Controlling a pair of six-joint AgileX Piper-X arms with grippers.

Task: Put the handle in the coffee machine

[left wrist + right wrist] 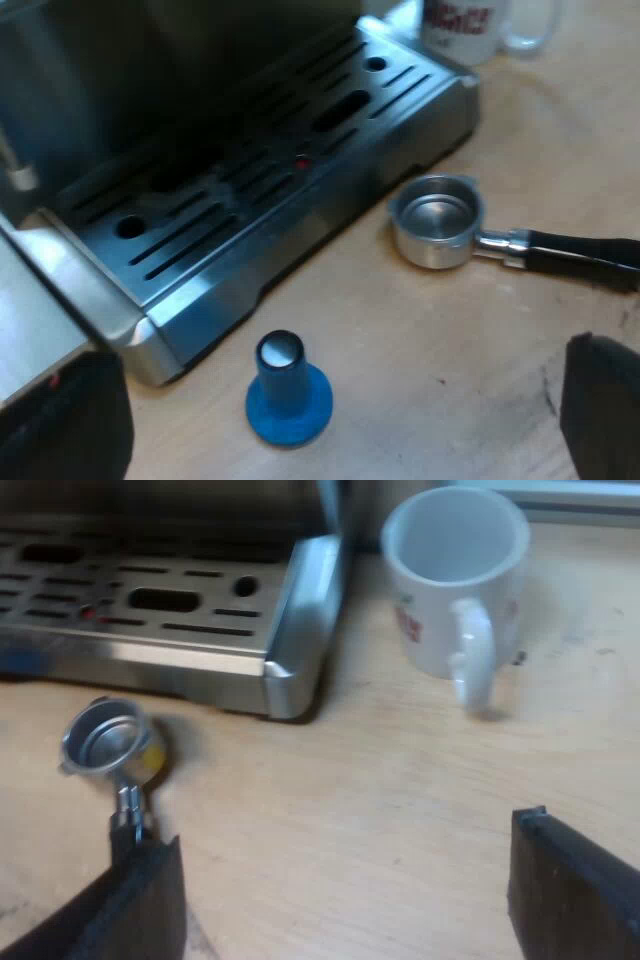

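Right claw point(350, 830) agape, metal holder point(105, 738) just ahead | likely stiff, heavy, slick steel | take its dark handle point(580, 257)

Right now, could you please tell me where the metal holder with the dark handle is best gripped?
I'd grip the dark handle, coming from above. The round metal holder lies flat on the wooden table, basket opening up, its straight handle pointing away from the steel espresso machine.

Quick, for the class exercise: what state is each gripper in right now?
Left gripper: open, holding nothing.
Right gripper: open, holding nothing.
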